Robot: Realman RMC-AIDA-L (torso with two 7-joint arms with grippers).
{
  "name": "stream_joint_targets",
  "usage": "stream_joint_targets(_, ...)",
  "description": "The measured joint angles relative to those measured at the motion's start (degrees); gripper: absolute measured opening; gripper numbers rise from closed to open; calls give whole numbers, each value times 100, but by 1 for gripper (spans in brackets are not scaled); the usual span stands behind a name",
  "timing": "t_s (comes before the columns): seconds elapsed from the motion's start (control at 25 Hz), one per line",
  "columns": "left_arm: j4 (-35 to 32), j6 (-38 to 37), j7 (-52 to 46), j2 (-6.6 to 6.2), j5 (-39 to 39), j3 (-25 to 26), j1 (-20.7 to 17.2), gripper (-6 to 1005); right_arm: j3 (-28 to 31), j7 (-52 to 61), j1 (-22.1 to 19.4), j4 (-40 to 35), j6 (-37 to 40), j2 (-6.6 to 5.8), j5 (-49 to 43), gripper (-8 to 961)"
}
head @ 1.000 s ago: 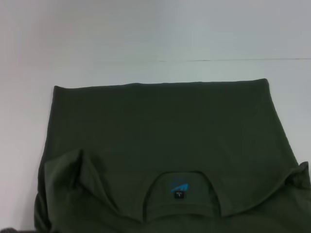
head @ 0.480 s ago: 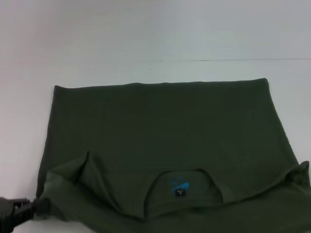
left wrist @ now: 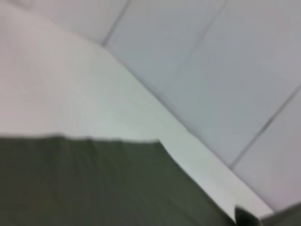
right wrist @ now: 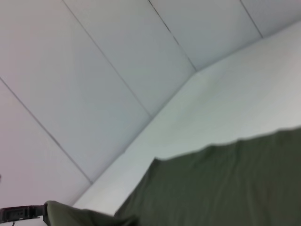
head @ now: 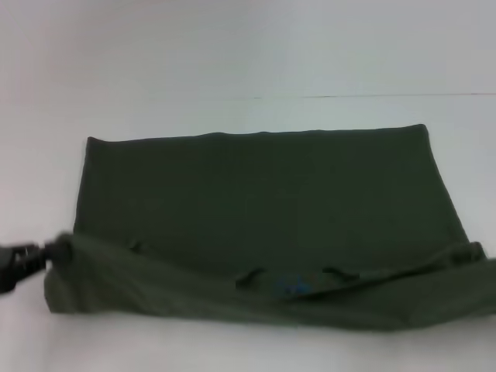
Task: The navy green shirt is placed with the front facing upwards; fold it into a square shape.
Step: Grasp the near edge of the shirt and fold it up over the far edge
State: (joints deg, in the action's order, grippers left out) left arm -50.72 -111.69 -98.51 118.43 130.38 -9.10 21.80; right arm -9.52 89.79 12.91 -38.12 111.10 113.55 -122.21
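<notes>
Navy green shirt (head: 263, 201) lies spread on the white table (head: 232, 62), its near edge lifted into a long fold. Left gripper (head: 48, 254) at the near-left corner is clamped on the fabric; its arm is cut off by the frame. Neck label (head: 291, 287) blurred, mostly hidden in the fold. Right gripper out of frame.

A dark olive-green cotton shirt (right wrist: 221, 183) spreads across a pale white tabletop (right wrist: 235, 103) toward five o'clock; at eight o'clock a black gripper (right wrist: 28, 213) meets a raised fold of the cloth
</notes>
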Motion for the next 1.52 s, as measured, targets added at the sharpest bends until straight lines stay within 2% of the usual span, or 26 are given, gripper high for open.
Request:
stream_joint_targets(0.16,72,438,-115,-53,-457,10,194,16,221,276,531,21,-310,-129,4,41)
stream_joint_targets(0.28,220,865,-181,-78,-591,-4,415,16,233,393,767,29,-610,-157,4,49)
stream_joint_targets(0.48,624,1904,-180,-94,-618,-95,963,17,107,605,1351,103,-1569,-161,-8,62)
stream_joint_targets(0.56,849,2568,-169,-93,-623,-202,1236,18,-4,612,1580,226,-1963,-156,-16,67)
stream_joint_targets(0.6,849,2568,-169,-93,-623,-202,1236,18,-66,616,1662,291,-2163,-157,-17,70)
stream_joint_targets(0.72,1059,3310,-143,-86,-632,-404,1475,18,-275,624,1944,586,-2918,-168,-9,78)
stream_joint_targets(1.04,1459,4974,-121,-39,-639,-739,1870,17,-727,572,2552,1073,-4639,-93,5,99)
stream_joint_targets(1.32,1573,6008,-102,29,-646,-1142,2060,17,-941,556,2941,1303,-5617,-23,6,117)
stream_joint_targets(1.52,1664,6599,-25,88,-653,-1299,2156,18,-1010,499,3054,1436,-6035,25,23,130)
